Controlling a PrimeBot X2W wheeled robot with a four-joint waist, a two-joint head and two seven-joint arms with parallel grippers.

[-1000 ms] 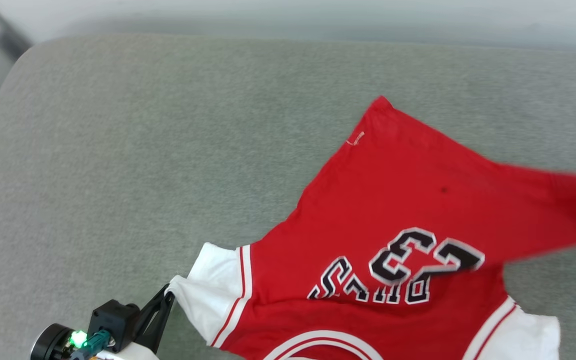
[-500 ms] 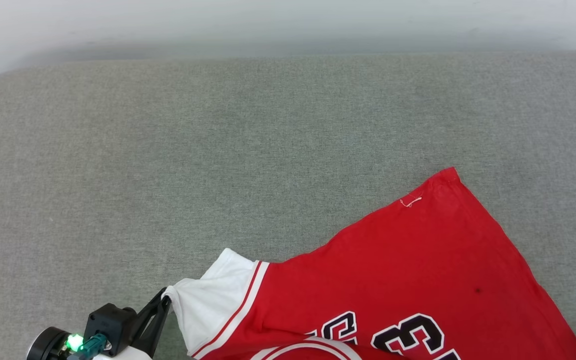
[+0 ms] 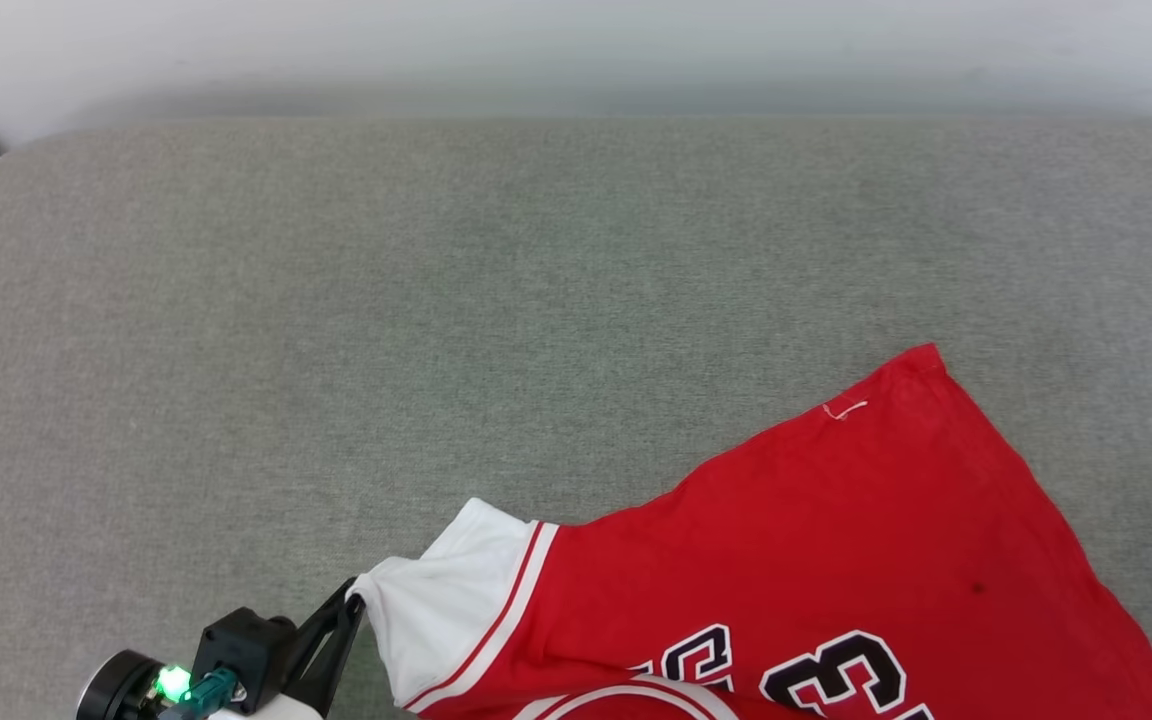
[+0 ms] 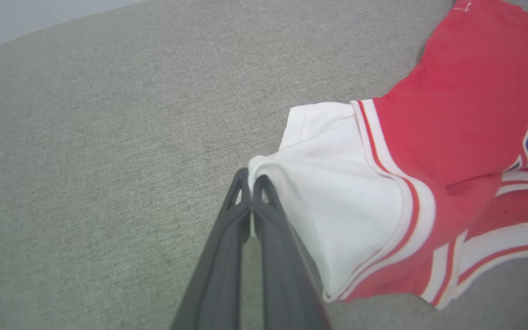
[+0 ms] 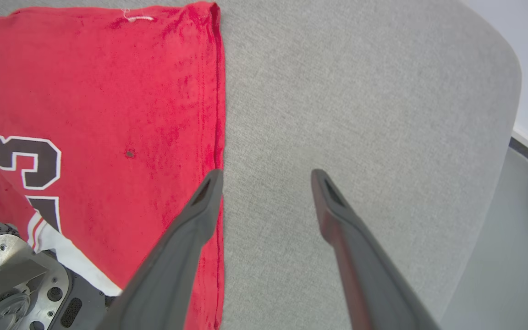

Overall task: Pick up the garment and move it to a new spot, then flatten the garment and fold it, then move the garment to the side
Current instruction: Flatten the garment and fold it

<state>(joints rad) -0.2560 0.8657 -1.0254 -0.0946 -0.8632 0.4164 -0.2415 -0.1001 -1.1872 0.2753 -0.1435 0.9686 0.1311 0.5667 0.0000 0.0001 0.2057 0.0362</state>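
The left gripper (image 4: 251,184) is clamped on the tip of the white sleeve (image 4: 337,183) of the red jersey-style fabric T-shirt (image 3: 816,540), which lies spread at the near right of the grey woven padded surface (image 3: 336,300). The right gripper (image 5: 266,176) stands parted and empty, just beside the shirt's side edge. Judgement: the sleeve should be drawn outward and kept low until the bunching is removed. A pale wall (image 3: 576,50) is noted beyond.

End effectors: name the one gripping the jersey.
The left end effector, shut on the jersey at its white sleeve; the right end effector stands open, holding nothing.
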